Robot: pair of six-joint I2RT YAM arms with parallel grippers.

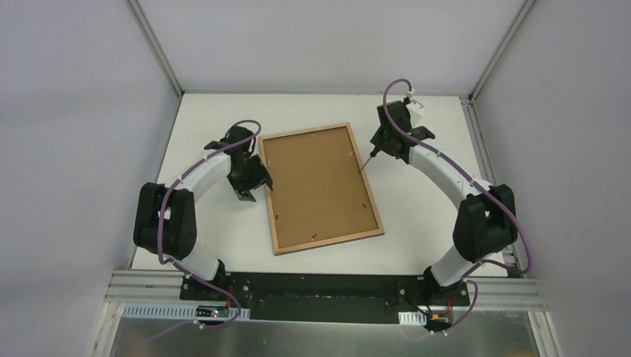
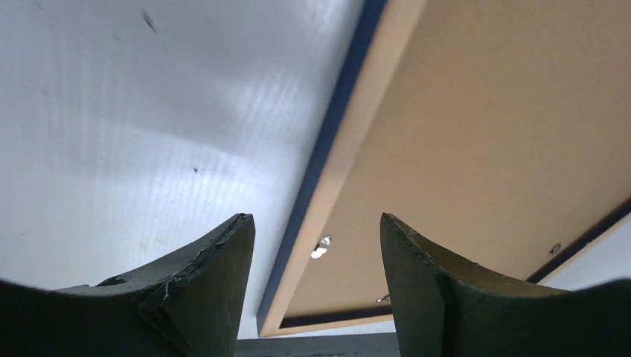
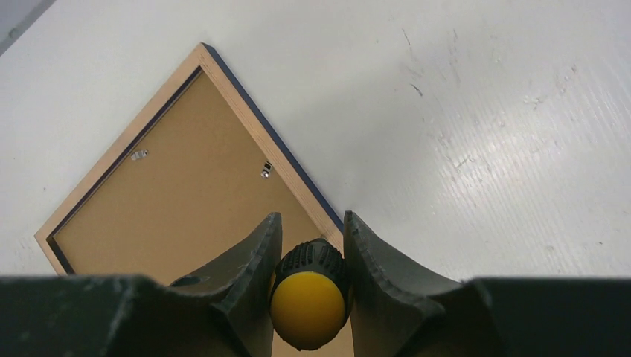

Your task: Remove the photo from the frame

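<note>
The frame (image 1: 320, 186) lies face down on the white table, its brown backing panel up inside a light wood rim with a dark-blue outer edge. The photo is hidden beneath that panel. My left gripper (image 1: 253, 186) hovers at the frame's left rim, open and empty; in the left wrist view its fingers straddle the rim (image 2: 331, 171) above a small metal tab (image 2: 322, 246). My right gripper (image 1: 376, 149) is shut on a screwdriver (image 3: 309, 301) with a black handle and yellow cap. The screwdriver's thin shaft (image 1: 366, 161) points down at the frame's right rim (image 3: 298, 178).
Small metal tabs (image 3: 266, 170) sit along the inner edge of the backing. White enclosure walls with aluminium posts (image 1: 156, 44) close in the table at the back and sides. A black rail (image 1: 320, 286) with the arm bases runs along the near edge.
</note>
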